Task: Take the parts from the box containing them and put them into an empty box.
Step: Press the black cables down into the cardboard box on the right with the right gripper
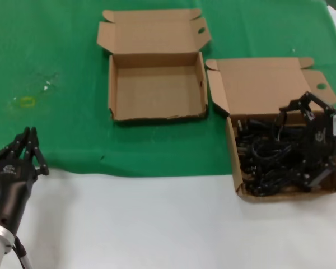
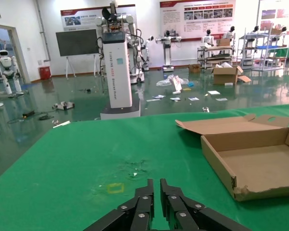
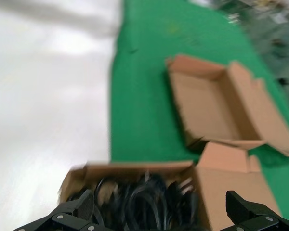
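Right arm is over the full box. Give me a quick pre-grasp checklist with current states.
1. Right gripper open: ok, fingers spread wide in the wrist view.
2. Right gripper over the cords: ok.
3. Cord already held: not ok, nothing between the fingers.
4. Empty box clear inside, lid back: ok.
5. Left gripper out of the way: ok, shut, at the cloth's near edge.
6. One cord separable from the tangle: cannot tell.
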`<state>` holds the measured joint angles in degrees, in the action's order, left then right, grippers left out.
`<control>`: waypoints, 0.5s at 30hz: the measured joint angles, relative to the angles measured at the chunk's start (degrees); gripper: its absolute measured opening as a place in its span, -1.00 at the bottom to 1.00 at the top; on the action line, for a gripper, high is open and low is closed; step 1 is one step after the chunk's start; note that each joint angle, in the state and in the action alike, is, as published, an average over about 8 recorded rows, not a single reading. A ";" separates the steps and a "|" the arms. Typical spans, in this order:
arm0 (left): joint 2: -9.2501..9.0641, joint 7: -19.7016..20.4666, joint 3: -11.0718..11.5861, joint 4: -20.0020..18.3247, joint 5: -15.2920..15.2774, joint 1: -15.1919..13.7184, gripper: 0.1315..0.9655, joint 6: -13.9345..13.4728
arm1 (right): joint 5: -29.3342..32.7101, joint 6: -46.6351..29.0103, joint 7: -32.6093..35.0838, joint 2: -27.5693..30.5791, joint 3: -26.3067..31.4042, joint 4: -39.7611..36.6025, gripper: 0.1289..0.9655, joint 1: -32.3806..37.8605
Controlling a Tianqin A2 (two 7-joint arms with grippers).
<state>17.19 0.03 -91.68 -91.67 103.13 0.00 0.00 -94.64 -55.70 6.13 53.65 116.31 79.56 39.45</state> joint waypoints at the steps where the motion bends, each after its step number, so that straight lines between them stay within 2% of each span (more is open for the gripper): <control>1: 0.00 0.00 0.00 0.00 0.00 0.00 -0.85 0.00 | 0.69 -2.15 1.01 -0.20 0.59 -1.07 1.00 1.63; 8: 0.00 0.00 0.00 0.00 -0.01 0.00 -0.90 0.00 | 6.30 -13.27 8.20 -3.06 4.55 -9.53 1.00 12.05; 15: 0.00 -0.01 0.00 0.00 -0.01 0.00 -0.97 0.00 | 11.16 -17.34 15.45 -7.21 7.03 -19.38 1.00 19.58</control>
<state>17.19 0.02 -91.68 -91.67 103.11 0.00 0.00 -83.48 -73.04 21.58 46.44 123.34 60.18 59.03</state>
